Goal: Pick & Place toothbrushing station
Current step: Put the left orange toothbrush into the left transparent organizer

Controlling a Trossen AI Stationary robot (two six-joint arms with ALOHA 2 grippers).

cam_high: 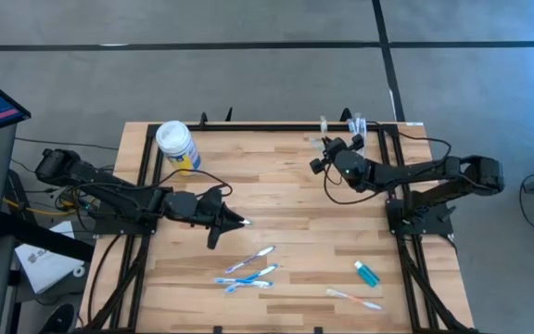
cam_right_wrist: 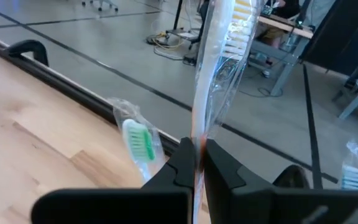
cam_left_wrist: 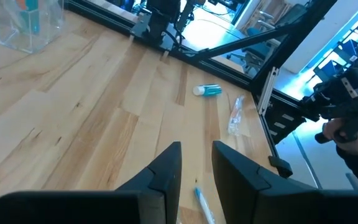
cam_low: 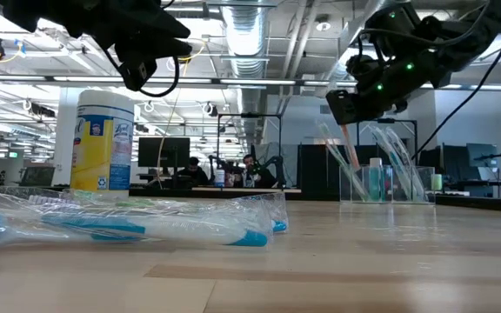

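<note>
The toothbrushing station, a see-through cup, stands at the table's far right corner. It has wrapped toothbrushes and a teal tube in it. My right gripper hovers just above and left of it, shut on a wrapped orange-handled toothbrush. Two other wrapped brushes, one with green bristles, show beyond the fingers. My left gripper hangs open over the table's middle left, with nothing between its fingers. My right gripper pinches the toothbrush's wrapped handle between its two fingers, which lie across it. The white bristle end sticks up past the fingers. The orange handle slants down toward the cup's mouth, and I cannot tell whether it touches the cup.
A white-lidded yellow-and-blue canister stands at the far left. Several wrapped blue toothbrushes lie near the front middle. A teal tube and one more wrapped toothbrush lie at the front right. Black frame rails run along the table's edges.
</note>
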